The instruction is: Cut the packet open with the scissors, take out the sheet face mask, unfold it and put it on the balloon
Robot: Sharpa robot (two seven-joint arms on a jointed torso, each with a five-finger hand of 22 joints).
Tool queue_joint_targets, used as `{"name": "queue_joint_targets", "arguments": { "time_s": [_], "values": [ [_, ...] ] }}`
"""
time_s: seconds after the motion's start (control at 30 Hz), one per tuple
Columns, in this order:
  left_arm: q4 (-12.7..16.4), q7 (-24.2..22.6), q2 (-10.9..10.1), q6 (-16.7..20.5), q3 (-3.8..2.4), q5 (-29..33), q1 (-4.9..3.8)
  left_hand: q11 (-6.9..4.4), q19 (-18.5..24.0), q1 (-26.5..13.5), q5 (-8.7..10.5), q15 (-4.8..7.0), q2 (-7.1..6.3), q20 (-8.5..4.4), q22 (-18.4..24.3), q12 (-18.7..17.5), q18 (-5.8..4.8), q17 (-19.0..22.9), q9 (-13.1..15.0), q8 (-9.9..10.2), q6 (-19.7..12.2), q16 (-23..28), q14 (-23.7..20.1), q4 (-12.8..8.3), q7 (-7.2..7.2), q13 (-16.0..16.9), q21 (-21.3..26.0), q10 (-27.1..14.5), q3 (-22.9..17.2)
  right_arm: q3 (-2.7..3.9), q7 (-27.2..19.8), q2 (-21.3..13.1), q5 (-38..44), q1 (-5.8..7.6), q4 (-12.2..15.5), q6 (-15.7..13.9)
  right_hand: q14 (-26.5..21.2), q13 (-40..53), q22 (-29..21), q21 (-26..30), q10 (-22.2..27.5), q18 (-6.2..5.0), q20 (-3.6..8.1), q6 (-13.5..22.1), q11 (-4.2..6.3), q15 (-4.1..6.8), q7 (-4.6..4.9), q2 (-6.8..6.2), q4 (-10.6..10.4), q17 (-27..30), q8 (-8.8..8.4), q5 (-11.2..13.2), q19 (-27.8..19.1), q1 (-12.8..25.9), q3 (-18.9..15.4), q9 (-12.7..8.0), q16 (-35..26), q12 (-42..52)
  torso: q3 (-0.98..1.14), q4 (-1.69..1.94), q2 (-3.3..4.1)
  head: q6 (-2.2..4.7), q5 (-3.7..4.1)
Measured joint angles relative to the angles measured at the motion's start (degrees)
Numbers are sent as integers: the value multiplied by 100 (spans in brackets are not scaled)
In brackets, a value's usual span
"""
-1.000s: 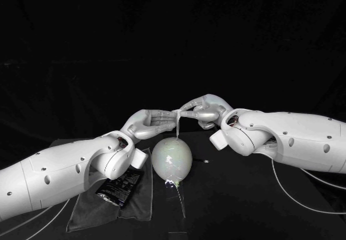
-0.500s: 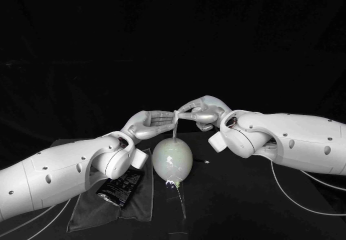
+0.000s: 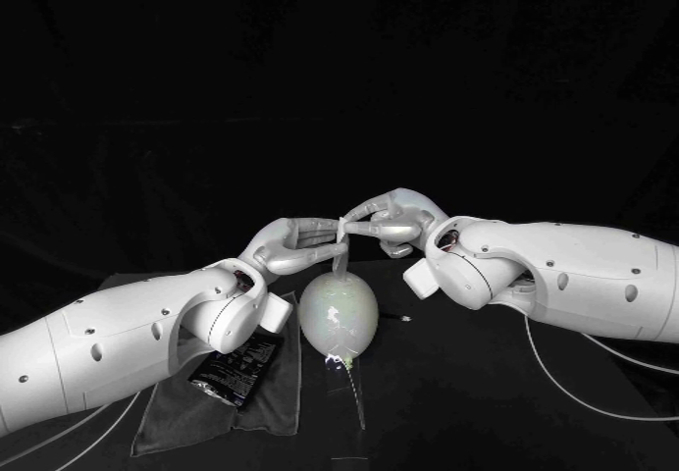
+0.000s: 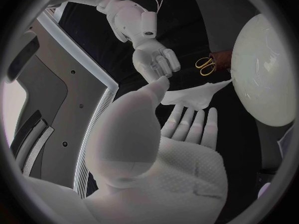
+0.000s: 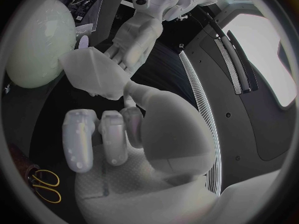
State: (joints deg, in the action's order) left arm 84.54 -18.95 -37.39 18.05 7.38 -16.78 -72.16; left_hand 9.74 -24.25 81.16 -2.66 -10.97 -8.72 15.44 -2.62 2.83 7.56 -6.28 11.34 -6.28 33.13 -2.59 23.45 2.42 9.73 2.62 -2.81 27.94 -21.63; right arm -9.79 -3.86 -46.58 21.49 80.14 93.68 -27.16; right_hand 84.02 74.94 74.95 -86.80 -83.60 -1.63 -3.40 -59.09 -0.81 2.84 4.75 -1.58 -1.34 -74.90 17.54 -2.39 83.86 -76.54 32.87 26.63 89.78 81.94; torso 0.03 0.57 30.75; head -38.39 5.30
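**A:** Where is the sheet face mask (image 3: pixel 344 240)?

**B:** It is up in the air in the middle, between the 2 hands. It is folded into a thin white strip. Its low end hangs just above the top of the balloon (image 3: pixel 337 312).

**A:** Who has it?

**B:** The right hand (image 3: pixel 385 218) does. Its thumb and a finger are pinched tight on the top of the mask, and its other fingers are curled in.

**A:** And the left hand (image 3: pixel 294 245)?

**B:** Its palm faces up, with the fingers straight and apart. It holds nothing. Its thumb tip is right by the mask's edge, but I cannot tell if it touches.

**A:** Where is the balloon?

**B:** It stands on the black table (image 3: pixel 467 392), under both hands. It is pale and shaped like an egg.

**A:** And the packet (image 3: pixel 236 365)?

**B:** It lies on a grey cloth (image 3: pixel 191 417), near and left of the balloon. It is black and shiny.

**A:** The scissors (image 4: pixel 206 65)?

**B:** They stand upright in a brown holder, near the balloon, and their handles are gold. No hand touches them.
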Motion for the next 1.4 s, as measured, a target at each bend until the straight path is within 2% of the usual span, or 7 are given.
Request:
{"name": "queue_joint_targets", "arguments": {
  "time_s": [0.13,0.33,0.43,0.63,0.9,1.3,1.4],
  "values": [
    [21,-25,10,-4,0,-4,0,-14,254,63,0,13,-6,27,9,-37,15,62,-93,91,-287,0,-223,137,-25,-16,22,-310,540,0,-3,45,-18,-1,-22,-7,0,-2,0,0,0,0,0,8,0,0,7,0,11,0,0,-5,-1,0,11,0,2,0,-1,0,2,0,3],
    [20,-58,23,-2,0,3,0,59,328,564,0,11,156,69,0,-38,88,90,-186,153,-532,0,-277,422,-62,-25,22,-532,1206,0,-4,88,-39,-1,-34,-16,0,-4,-3,0,0,1,13,8,0,0,4,-1,25,-1,0,-26,12,1,25,0,2,-2,-1,0,2,0,4],
    [-2,-62,29,8,-1,32,0,144,43,762,0,-13,294,112,-52,-38,172,50,-180,153,-491,-33,-75,421,-67,-21,-76,-443,1135,4,-8,91,-47,-1,-22,-31,0,-3,-4,0,0,0,13,5,0,0,1,-1,25,-3,0,-26,12,1,25,0,2,-2,-1,0,2,-1,-1],
    [-40,-55,37,41,-1,105,0,249,-666,1008,0,-67,494,124,-157,0,175,-110,-85,49,-118,-222,679,301,-23,22,-311,112,830,29,-30,92,-64,20,1,-110,0,0,-4,1,0,0,13,9,0,-1,-12,-1,25,-5,0,-26,11,1,24,0,-2,-2,-1,-1,-2,15,-1],
    [-68,-35,82,42,-1,180,0,285,-874,1042,0,-59,669,116,-157,99,174,-197,59,-146,505,-317,1234,225,64,65,-356,909,418,46,-64,204,-108,38,-125,-207,0,2,-1,6,0,0,13,9,0,-1,-12,-2,41,-4,0,-24,10,2,40,0,-10,-13,-1,2,-2,52,16],
    [-119,-6,129,37,-1,315,0,338,-956,860,0,-114,852,116,-120,67,171,-196,15,-146,570,-317,1365,304,90,59,-356,1064,-54,55,-89,418,-200,44,-356,-274,-9,-1,0,17,0,0,20,20,0,-9,-20,-2,57,0,0,-22,2,2,56,0,2,-13,-2,5,2,78,3],
    [-125,-5,131,37,-1,378,0,337,-956,796,0,-105,812,116,-120,67,170,-196,7,-146,570,-317,1402,343,89,59,-356,1079,-93,56,-69,458,-212,44,-400,-258,-9,-2,-1,17,0,0,20,21,0,-9,-20,-2,57,0,0,-12,2,2,56,0,2,-13,-4,5,2,71,3]
  ]
}}
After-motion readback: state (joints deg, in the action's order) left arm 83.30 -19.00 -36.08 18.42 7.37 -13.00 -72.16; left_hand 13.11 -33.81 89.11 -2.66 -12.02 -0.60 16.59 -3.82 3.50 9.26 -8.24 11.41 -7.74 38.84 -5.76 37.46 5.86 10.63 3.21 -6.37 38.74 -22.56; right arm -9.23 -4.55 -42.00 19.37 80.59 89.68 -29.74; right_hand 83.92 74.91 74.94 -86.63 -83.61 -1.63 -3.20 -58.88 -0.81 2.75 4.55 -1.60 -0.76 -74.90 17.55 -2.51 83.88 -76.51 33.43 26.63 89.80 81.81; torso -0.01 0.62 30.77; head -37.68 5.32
